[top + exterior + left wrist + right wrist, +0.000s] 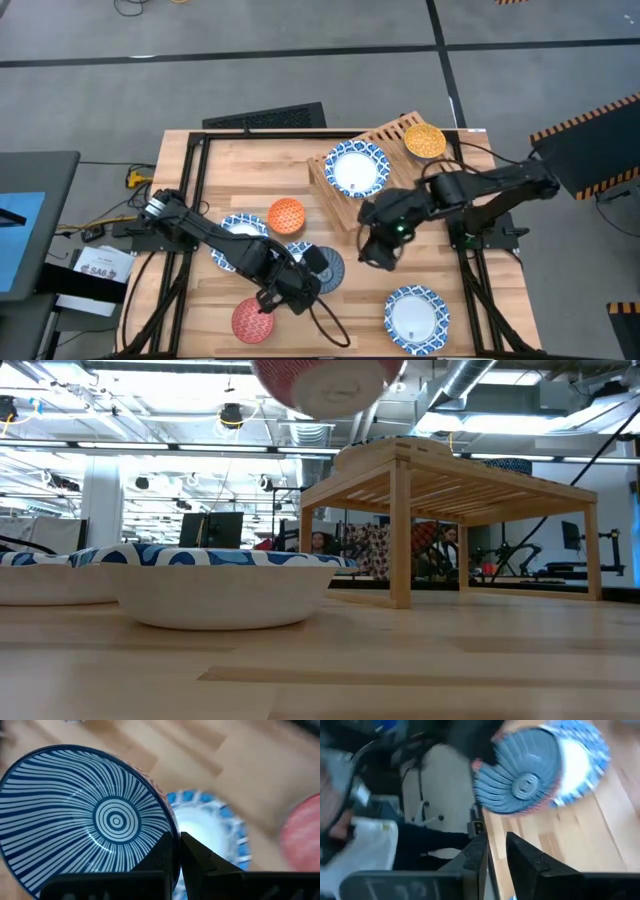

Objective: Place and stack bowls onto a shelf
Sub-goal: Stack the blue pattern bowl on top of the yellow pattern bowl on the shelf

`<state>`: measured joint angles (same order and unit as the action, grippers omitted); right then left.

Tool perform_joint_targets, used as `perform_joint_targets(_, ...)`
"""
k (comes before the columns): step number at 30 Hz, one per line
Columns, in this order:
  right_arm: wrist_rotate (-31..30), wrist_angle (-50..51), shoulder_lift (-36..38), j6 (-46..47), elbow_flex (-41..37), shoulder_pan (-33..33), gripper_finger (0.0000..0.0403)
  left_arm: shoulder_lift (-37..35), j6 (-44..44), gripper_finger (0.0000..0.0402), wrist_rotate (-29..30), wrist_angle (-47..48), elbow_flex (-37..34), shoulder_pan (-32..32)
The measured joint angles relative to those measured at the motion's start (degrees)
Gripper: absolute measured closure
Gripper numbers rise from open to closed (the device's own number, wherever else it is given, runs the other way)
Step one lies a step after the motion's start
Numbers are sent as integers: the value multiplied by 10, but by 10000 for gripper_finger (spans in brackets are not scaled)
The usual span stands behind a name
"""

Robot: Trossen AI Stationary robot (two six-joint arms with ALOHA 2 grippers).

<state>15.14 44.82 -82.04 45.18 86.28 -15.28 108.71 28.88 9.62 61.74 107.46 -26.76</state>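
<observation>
While the left gripper [176, 851] holds the blue-striped round ceramic bowl [87, 817] by its rim with the jaws pinched shut on the thin wall, this bowl hangs above the wooden worktop [300, 180], near the front middle, over a wide blue-and-white patterned bowl [220, 827]. The right gripper [377, 257] hovers just beside it, in front of the light wooden slatted shelf [380, 140], and its jaws stand a little apart with nothing between them. On the shelf already sit one wide blue-and-white bowl [355, 168] and a small yellow bowl [425, 140]; a small orange bowl [287, 214], a red bowl [251, 320] and three more wide bowls [416, 315] wait on the worktop. I judge that such a bowl is stiff, rather heavy and glazed, so it can slip or chip; the rim is the only good place to hold it. Free room is small: both arms meet in the middle, and the shelf edge is close.
</observation>
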Motion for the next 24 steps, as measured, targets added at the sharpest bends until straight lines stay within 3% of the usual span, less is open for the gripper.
perform_joint_targets(4, 0, -8, -4, -115, 20, -29, 293, -22, -37, 401, -11, -16, 0, 17)
perform_joint_targets(10, -1, 61, -70, -313, 131, -50, 252, -51, -86, 401, -70, -81, 0, 36)
perform_joint_targets(18, -40, 245, -146, -555, 255, -55, 180, -50, -90, 401, -59, -87, 0, 34)
perform_joint_targets(24, -119, 276, -182, -672, 283, -55, 171, -37, -75, 401, -42, -86, 0, 29)
